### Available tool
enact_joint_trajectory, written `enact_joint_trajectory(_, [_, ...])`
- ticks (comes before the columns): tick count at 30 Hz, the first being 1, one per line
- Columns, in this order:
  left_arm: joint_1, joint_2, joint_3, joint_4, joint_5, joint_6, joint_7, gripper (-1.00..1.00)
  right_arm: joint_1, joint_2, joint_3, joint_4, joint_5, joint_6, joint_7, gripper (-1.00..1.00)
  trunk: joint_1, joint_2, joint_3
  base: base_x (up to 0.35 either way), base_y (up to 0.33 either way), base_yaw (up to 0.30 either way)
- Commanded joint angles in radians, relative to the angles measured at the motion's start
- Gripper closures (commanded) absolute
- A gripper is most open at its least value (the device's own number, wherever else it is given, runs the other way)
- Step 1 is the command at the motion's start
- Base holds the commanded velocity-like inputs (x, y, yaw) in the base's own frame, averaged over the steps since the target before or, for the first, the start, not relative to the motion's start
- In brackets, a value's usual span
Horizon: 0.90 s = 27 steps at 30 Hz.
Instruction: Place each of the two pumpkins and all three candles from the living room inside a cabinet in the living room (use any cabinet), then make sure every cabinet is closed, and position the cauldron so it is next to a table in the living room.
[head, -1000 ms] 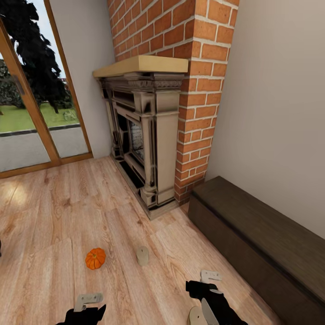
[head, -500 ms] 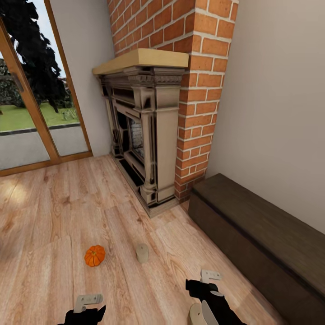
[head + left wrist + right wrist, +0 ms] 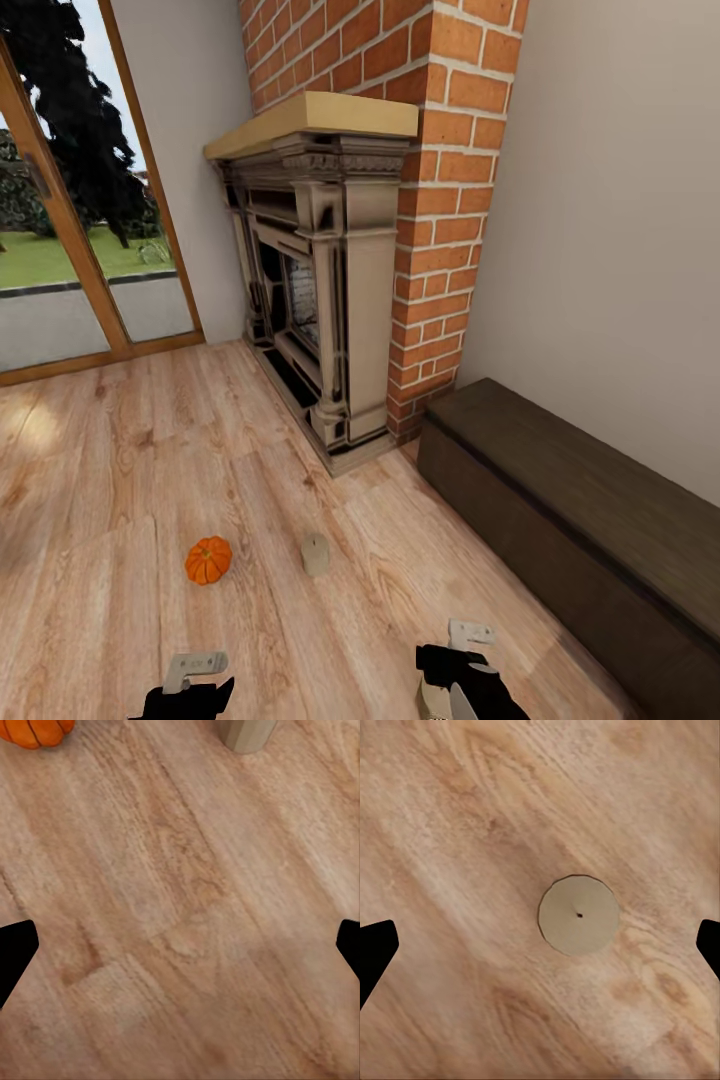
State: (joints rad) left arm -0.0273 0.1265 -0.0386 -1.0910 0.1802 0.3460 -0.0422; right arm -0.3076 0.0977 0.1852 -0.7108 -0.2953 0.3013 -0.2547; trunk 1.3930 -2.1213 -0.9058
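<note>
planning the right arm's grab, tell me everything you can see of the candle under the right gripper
The candle is a stubby pale grey-beige cylinder, seen from above as a matte round top with a tiny dark wick dot at its centre. It stands upright on the wood-plank floor, touched by nothing else. The open right gripper hangs above it, roughly centred.

Your head camera looks forward and down from high, over the wood floor [image 3: 120, 470] toward the brick fireplace [image 3: 320, 290] and the dark cabinet [image 3: 570, 520] along the wall. Your left wrist camera points steeply down at the floor, close to it; at its edge you see the pumpkin [image 3: 37, 730] and 1 candle [image 3: 247, 733], the same 2 things the head view shows on the floor. Your right wrist camera looks straight down on another candle [image 3: 579, 914], very near, so you see its round top.
</note>
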Motion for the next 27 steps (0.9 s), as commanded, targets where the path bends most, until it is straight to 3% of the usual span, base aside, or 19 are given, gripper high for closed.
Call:
enact_joint_trajectory(1, [0.0,0.001,-0.001,-0.001,0.008,0.005,0.001,-1.0,-0.001,-0.001,0.004,0.0,-0.01,0.003,-0.009,-1.0,0.004,-0.008,-0.004,0.0,0.0,0.0])
enact_joint_trajectory(16, [0.001,0.001,-0.001,0.0,0.007,0.005,0.003,-1.0,-0.003,-0.001,0.003,0.008,-0.009,0.004,-0.025,-1.0,0.061,-0.113,-0.051,0.0,0.0,0.0])
enact_joint_trajectory(22, [0.001,0.001,-0.002,0.0,0.007,0.005,0.004,-1.0,-0.005,0.003,0.005,0.019,-0.01,0.003,-0.097,-1.0,0.084,-0.155,-0.07,0.0,0.0,0.0])
enact_joint_trajectory(27, [0.001,0.001,-0.002,0.0,0.007,0.005,0.004,-1.0,-0.005,0.003,0.005,0.021,-0.01,0.002,-0.112,-1.0,0.1,-0.183,-0.082,0.0,0.0,0.0])
